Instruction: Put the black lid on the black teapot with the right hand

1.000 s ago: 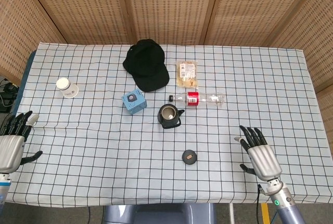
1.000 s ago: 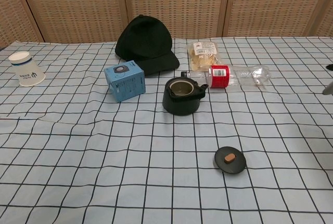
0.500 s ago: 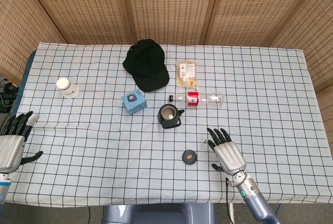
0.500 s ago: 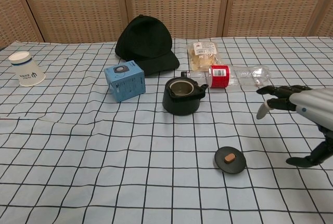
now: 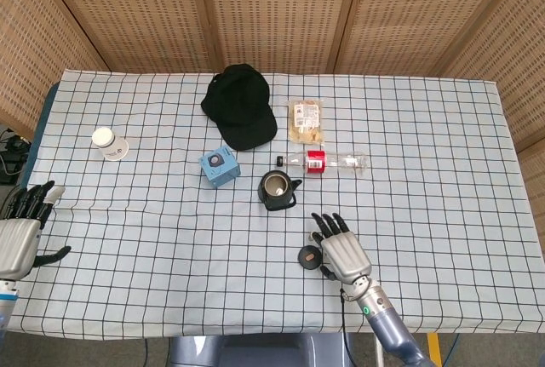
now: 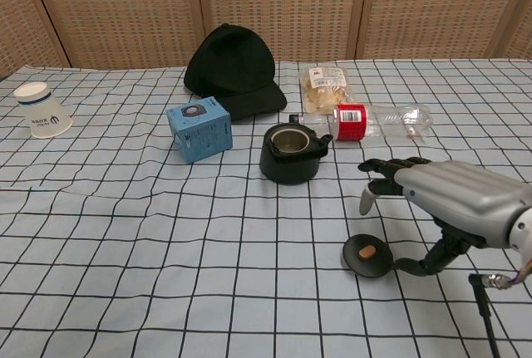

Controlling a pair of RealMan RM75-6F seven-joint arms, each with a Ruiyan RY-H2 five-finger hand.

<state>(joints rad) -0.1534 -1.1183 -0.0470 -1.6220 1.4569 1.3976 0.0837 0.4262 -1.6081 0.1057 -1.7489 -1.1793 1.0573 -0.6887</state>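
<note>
- The round black lid [image 6: 366, 256] with a brown knob lay flat on the checked-cloth table [image 5: 443, 146], near and in front of the lidless black teapot [image 6: 290, 154].
- The right hand [image 6: 449, 194] hovered just beside the lid, fingers spread, holding nothing; the chest view showed its thumb [image 6: 413, 265] low beside the lid's rim.
- Only the head view showed the left hand [image 5: 19, 235], open at the table's left edge.
</note>
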